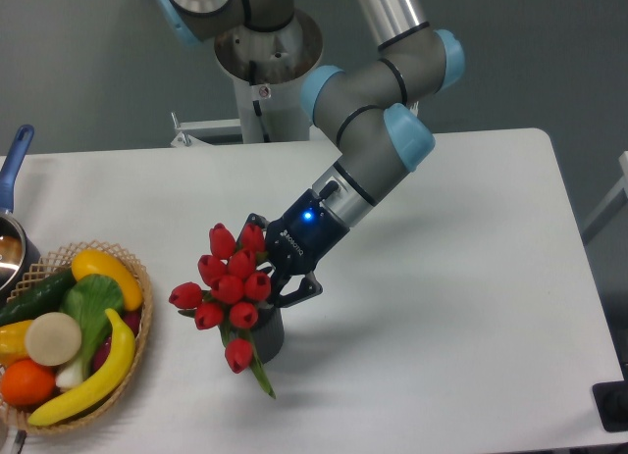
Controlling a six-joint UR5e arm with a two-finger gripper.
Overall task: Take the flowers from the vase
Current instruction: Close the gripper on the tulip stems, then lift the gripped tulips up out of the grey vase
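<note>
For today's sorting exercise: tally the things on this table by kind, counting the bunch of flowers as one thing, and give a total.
Bunch of flowers: 1
Vase: 1
Basket of fruit and vegetables: 1
Pot with blue handle: 1
Total: 4

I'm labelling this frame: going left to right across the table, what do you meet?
Pot → basket → flowers → gripper. The vase sits under the flowers, so I leave it unplaced.

A bunch of red tulip flowers (228, 289) with green stems stands in the vase (267, 338), a small dark grey cylinder upright on the white bench (442, 307), buds leaning left.
</note>
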